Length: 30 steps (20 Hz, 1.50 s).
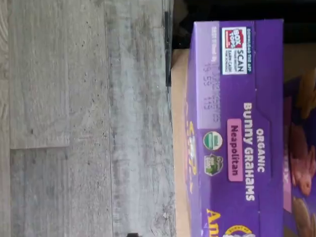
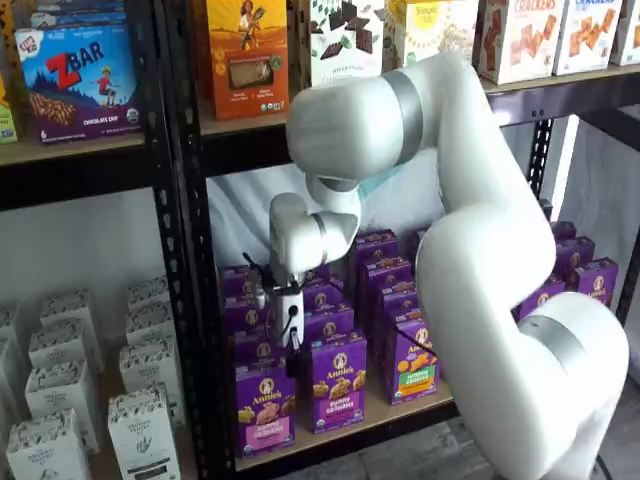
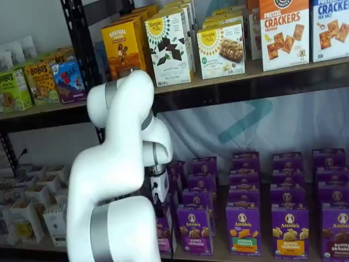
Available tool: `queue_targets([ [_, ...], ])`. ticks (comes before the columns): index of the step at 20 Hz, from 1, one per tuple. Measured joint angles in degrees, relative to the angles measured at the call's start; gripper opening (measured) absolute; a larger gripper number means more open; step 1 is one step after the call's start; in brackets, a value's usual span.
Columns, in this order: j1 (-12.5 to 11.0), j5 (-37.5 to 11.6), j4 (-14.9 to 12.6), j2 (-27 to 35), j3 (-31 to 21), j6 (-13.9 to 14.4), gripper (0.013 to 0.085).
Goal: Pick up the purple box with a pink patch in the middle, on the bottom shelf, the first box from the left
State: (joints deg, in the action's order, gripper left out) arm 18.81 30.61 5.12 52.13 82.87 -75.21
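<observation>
Gripper (image 2: 289, 352) above glossy rectangular purple box (image 2: 265, 407)

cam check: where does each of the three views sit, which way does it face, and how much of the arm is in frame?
Wrist view: on the wrist, facing the purple box top, grey floor beside; no arm or fingers show.
Shelf view: front of the rack, angled, facing the bottom shelf; white arm fills the middle.
Shelf view: front-on, wider, crackers box above; arm at left hides most of the purple box.
Shared: both shelf views show the arm and purple Annie's rows.
</observation>
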Motion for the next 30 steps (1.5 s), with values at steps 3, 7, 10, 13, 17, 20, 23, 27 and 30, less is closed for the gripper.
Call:
queue_targets([
  [3,0.32,-0.41,-1.09,1.56,1.11,1.23,0.085],
  [7,0.83,-1.21,-1.96,3.92,2.89,2.46,0.085],
  [10,1.09,-1.61,-2.32,5.48,4.19,3.03,0.085],
  [13,1.17,-1.8,-2.62,6.78,5.34,3.37,0.085],
  [17,1.22,-2.09,-2.84,8.19,6.54,3.61,0.085],
  [20,1.29,-2.52,-2.81,8.83,6.95,3.64,0.085],
  [23,1.38,-3.1,-2.4,9.2,7.03,3.36,0.085],
  [27,1.4,-3.59,-1.69,9.32,6.79,2.72,0.085],
  [30,1.35,-3.77,-1.44,9.29,6.6,2.47,0.077],
])
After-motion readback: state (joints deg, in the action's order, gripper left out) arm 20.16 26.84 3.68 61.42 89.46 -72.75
